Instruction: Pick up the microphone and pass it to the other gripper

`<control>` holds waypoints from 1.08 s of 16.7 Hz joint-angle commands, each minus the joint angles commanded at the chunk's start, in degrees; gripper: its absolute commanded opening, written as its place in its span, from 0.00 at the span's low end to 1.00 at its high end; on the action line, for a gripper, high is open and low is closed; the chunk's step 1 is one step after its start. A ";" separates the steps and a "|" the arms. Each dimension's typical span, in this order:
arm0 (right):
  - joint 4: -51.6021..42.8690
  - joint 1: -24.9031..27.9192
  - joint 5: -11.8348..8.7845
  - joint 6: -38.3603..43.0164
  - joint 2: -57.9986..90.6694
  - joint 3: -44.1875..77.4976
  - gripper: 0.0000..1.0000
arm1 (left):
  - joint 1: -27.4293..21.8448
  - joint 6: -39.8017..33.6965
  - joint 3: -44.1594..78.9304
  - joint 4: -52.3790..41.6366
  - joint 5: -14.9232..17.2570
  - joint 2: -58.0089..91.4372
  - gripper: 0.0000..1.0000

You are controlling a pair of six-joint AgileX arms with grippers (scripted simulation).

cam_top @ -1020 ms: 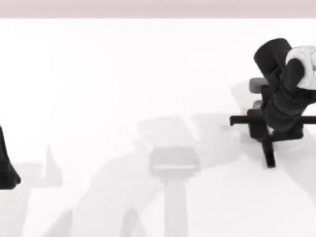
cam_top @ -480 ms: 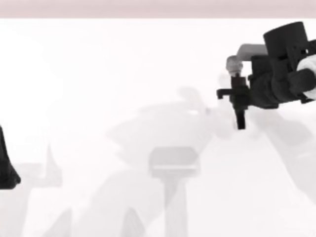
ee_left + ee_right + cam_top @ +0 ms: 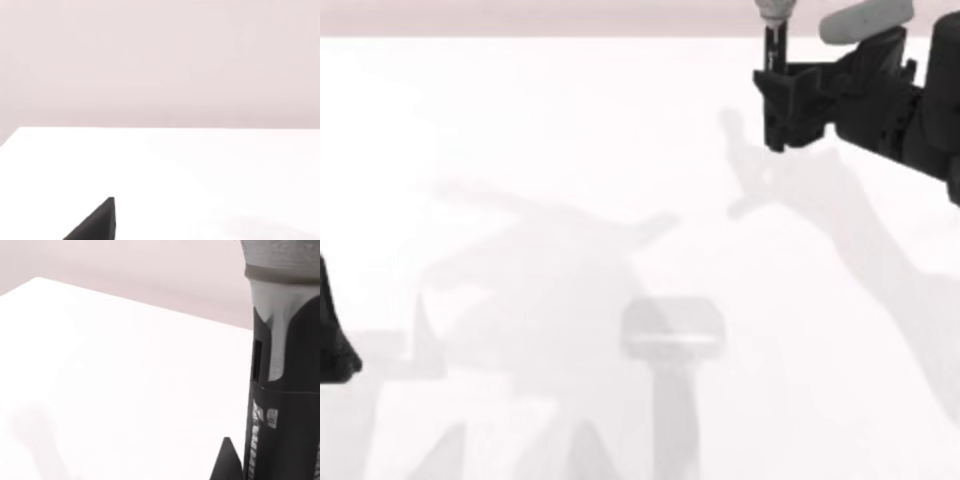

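Observation:
The microphone (image 3: pixel 775 38) hangs in the air at the far right of the top view, its grey mesh head at the picture's upper edge and its slim black handle pointing back toward the table's near side. My right gripper (image 3: pixel 778 95) is shut on the handle, and a pale grey block rides on its body. In the right wrist view the microphone (image 3: pixel 282 390) fills the side of the picture, with one black fingertip (image 3: pixel 227 462) beside it. My left arm (image 3: pixel 332 345) stays parked at the left edge. One left fingertip (image 3: pixel 97 225) shows far to one side, with nothing held.
The white table (image 3: pixel 520 150) carries only the arms' soft shadows. Its far edge meets a pale pink wall (image 3: pixel 570 15) just behind the raised microphone.
My right gripper has risen from the table with the microphone and carried it toward the far edge, turning the head outward. The left arm has not moved.

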 joint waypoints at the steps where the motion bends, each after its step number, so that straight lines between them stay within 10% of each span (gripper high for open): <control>1: 3.86 -0.09 -1.36 -0.92 -1.38 -1.12 0.00 | 0.00 0.00 0.00 0.00 0.00 0.00 1.00; 5: 13.19 -0.36 -5.01 -3.51 -5.56 -4.03 0.00 | 0.00 0.00 0.00 0.00 0.00 0.00 1.00; 12: 14.07 0.08 -5.21 -3.68 -5.95 -4.10 0.00 | 0.00 0.00 0.00 0.00 0.00 0.00 1.00; 18: 12.99 10.25 4.74 -2.76 -9.17 -4.76 0.00 | 0.00 0.00 0.00 0.00 0.00 0.00 1.00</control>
